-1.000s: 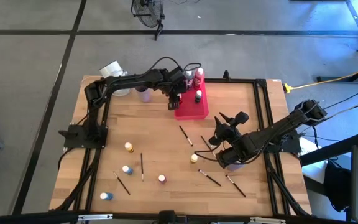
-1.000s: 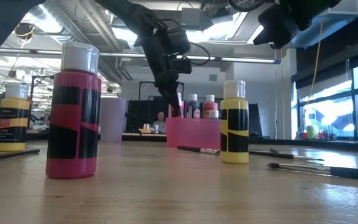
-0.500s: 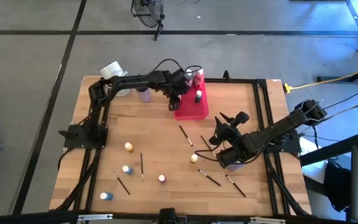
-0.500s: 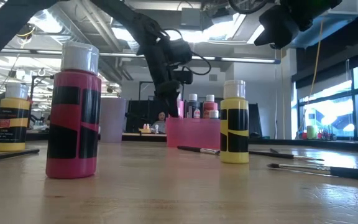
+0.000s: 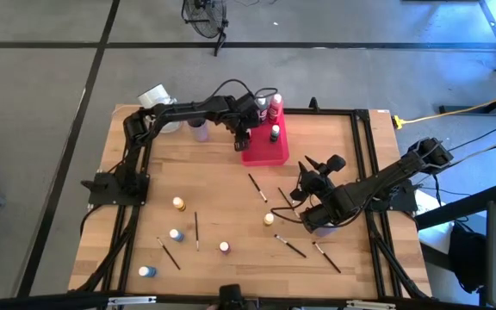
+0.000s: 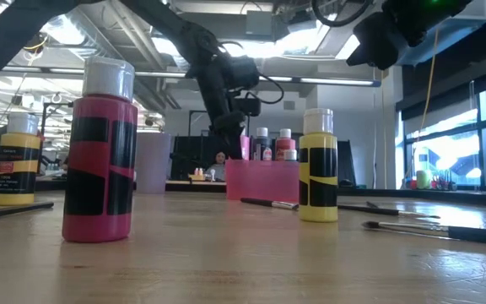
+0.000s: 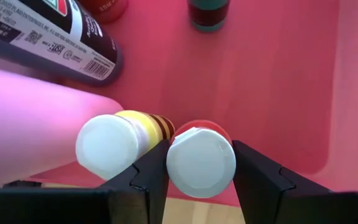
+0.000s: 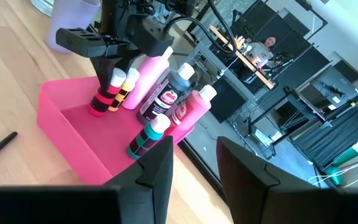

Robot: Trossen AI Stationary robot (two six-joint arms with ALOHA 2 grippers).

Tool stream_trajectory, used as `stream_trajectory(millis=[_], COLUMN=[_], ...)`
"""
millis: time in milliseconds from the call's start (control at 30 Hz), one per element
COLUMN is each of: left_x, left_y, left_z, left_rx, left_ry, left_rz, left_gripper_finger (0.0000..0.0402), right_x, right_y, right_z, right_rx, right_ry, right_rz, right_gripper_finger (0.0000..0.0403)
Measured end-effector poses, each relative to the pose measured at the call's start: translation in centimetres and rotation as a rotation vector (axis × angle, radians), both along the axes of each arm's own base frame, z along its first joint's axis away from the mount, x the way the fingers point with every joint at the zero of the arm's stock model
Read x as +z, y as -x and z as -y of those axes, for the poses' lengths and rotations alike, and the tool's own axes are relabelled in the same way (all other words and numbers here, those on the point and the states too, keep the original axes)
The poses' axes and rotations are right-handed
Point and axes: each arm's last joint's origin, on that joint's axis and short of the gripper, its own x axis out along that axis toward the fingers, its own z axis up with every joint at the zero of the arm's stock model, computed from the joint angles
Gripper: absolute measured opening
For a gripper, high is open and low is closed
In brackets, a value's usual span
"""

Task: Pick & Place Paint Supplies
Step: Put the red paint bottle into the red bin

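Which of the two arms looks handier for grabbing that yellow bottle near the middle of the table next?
The right one, probably. The right tool hangs open right beside the yellow bottle, while the left tool is at the pink tray, shut on a red bottle.

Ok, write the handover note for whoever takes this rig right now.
Left tool: over the pink tray, fingers either side of a red bottle standing in the tray beside a yellow one; whether they grip it I cannot tell.
Right tool: open, empty, above the table's right middle.
Done: several bottles in the tray.
Left: five bottles on the table, among them the yellow bottle, blue bottle and pink bottle, plus scattered brushes.
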Motion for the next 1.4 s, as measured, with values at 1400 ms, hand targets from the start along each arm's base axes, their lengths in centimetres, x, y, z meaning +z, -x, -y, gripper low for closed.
stream_trajectory(millis=[1400], left_x=[-0.73], left_y=[-0.16], left_z=[0.8], left_rx=[-0.008], left_ry=[0.016], left_rz=[-0.04], left_gripper_finger=[0.0178], right_x=[-0.07], right_y=[0.06], right_z=[0.0], right_rx=[0.001], right_ry=[-0.02], right_rz=[-0.019], right_gripper_finger=[0.0128])
